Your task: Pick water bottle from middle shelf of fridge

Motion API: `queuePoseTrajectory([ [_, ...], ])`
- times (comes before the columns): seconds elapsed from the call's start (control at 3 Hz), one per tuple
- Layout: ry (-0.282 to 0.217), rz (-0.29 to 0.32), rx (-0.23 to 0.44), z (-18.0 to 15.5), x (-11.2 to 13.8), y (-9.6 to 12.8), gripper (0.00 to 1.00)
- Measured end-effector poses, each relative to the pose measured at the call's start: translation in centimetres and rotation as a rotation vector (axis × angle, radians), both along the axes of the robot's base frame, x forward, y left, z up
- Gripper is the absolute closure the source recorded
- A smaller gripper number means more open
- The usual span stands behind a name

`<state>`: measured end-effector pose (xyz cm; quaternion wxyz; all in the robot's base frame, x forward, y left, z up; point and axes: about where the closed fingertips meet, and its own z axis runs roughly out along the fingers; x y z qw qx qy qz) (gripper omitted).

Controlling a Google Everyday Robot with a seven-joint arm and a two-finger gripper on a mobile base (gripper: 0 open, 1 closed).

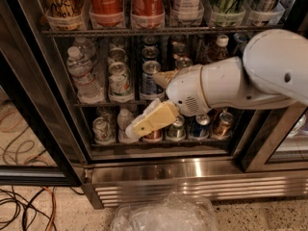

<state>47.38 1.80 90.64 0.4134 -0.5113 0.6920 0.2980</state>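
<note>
The water bottle point(81, 74), clear and ribbed with a white cap, stands at the left end of the middle shelf point(96, 103) of the fridge point(159, 170). My gripper point(142, 103) hangs in front of the shelf's middle cans, to the right of the bottle and apart from it. It is open. One cream finger point(162, 76) points left at can height. The other finger point(151, 121) reaches down-left over the bottom row. Nothing is between them. The white arm point(240, 81) covers the right part of the shelf.
Cans point(119, 81) stand right of the bottle. Tall cans, two of them red cola, fill the rack above, small cans point(102, 129) the bottom row. An amber bottle point(219, 48) sits behind the arm. A plastic bag point(163, 214) and cables point(24, 208) lie on the floor.
</note>
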Motion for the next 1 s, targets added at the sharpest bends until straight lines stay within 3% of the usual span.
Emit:
queuePoseTrajectory([
  [0.67, 0.037, -0.048, 0.195, -1.0, -0.7, 5.3, 0.00],
  [1.0, 0.037, -0.048, 0.195, -1.0, -0.7, 5.3, 0.00],
])
